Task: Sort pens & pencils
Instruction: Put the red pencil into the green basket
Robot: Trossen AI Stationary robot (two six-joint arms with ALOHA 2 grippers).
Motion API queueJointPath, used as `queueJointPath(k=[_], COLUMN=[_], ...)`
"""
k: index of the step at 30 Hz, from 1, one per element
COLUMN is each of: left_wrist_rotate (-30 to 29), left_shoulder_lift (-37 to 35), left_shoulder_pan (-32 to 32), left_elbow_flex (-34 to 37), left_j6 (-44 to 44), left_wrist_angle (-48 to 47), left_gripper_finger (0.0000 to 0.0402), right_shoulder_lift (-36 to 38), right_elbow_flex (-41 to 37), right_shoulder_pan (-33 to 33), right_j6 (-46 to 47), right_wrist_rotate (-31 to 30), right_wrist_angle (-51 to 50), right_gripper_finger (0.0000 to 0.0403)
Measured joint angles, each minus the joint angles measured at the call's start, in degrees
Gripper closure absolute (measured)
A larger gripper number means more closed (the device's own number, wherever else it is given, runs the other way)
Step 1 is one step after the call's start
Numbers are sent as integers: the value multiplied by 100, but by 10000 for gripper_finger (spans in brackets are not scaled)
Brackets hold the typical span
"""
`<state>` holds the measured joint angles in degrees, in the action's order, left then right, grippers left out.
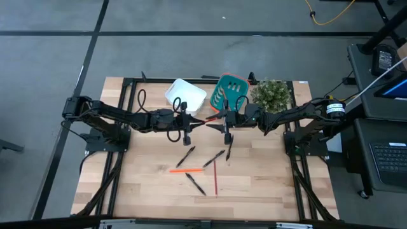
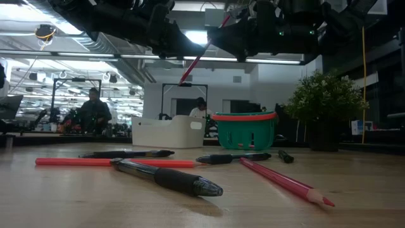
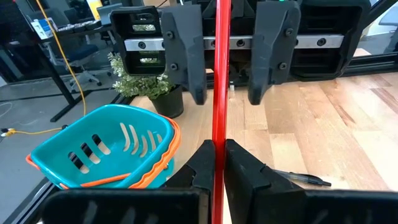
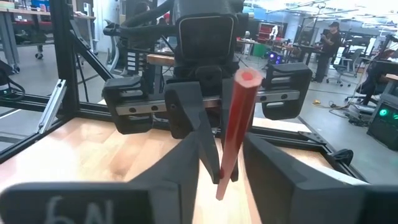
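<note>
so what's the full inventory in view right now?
pens: four, black, loose on the table's middle
pencils on the table: two, one orange and one red, among the pens
held pencil: one, red, in the air between the two grippers
bin: one, white, back of the table
basket: one, teal with an orange rim, beside the bin
plant: one, green, potted, beside the basket
table: one, light wood
people: two, in the room behind
left gripper: shut on the held pencil, above mid-table
right gripper: open, fingers either side of the same pencil
</note>
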<state>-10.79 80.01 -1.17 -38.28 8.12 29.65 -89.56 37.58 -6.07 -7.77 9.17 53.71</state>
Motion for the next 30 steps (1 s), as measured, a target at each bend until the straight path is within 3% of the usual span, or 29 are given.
queueJointPath(k=[11, 16, 26, 30], left_wrist_rotate=[45, 289, 295, 306], left_shoulder_lift=[74, 166, 212, 214], left_shoulder_pan=[0, -48, -59, -55], left_elbow_flex=[7, 2, 2, 2], left_j6=[-2, -25, -71, -100], left_wrist_angle=[119, 244, 273, 260], left_gripper_finger=[384, 384, 382, 363], right_shoulder_lift=[0, 2, 9, 9], right_elbow_flex=[0, -2, -4, -3], right_shoulder_pan=[-1, -2, -2, -9], right_j6=[7, -7, -4, -7], right_wrist_rotate=[4, 2, 0, -2], right_wrist_angle=[0, -23, -68, -74], right_gripper_finger=[328, 378, 378, 378])
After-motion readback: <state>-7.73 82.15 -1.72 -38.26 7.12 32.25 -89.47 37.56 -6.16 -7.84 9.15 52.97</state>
